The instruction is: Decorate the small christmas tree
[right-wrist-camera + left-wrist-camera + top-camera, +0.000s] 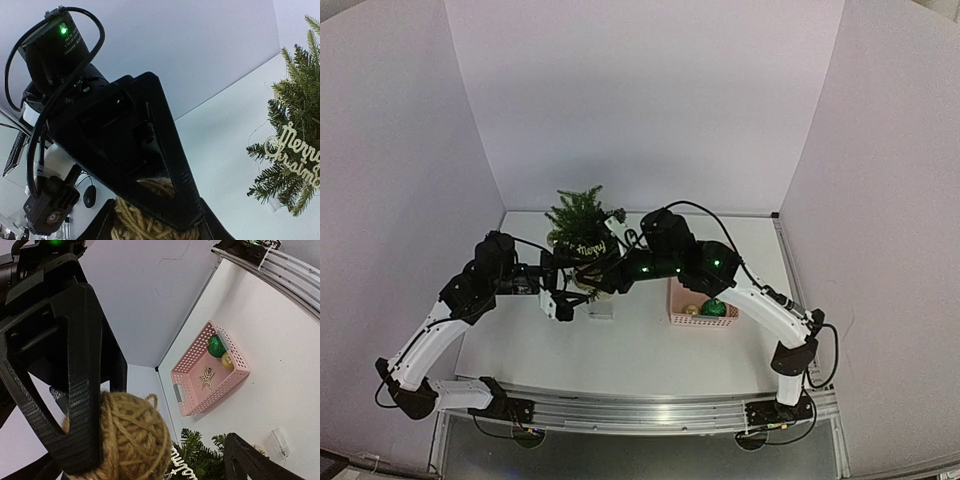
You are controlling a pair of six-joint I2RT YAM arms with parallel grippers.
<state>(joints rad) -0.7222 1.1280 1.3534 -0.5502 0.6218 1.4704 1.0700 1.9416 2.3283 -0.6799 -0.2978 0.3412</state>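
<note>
Progress: early. One pale cursive "Merry Christmas" sign (295, 155) is already hung on the small christmas tree (578, 212). The tree stands far-centre on the white table (640, 350), left of the pink perforated plastic basket (216, 390).

One tan twine ball (132, 440) is judged clamped by the right gripper (605, 277) beside the branches, not yet hung. The left gripper (563, 295) is seen spread, one finger (245, 460) apart from the ball.

Left in the basket:
- one green glitter bauble (216, 346)
- one gold bauble (226, 360)
- one wooden star (206, 378)

Both arms fold inward; left gripper (562, 302) gapes wide, right gripper (152, 227) is clamped
</note>
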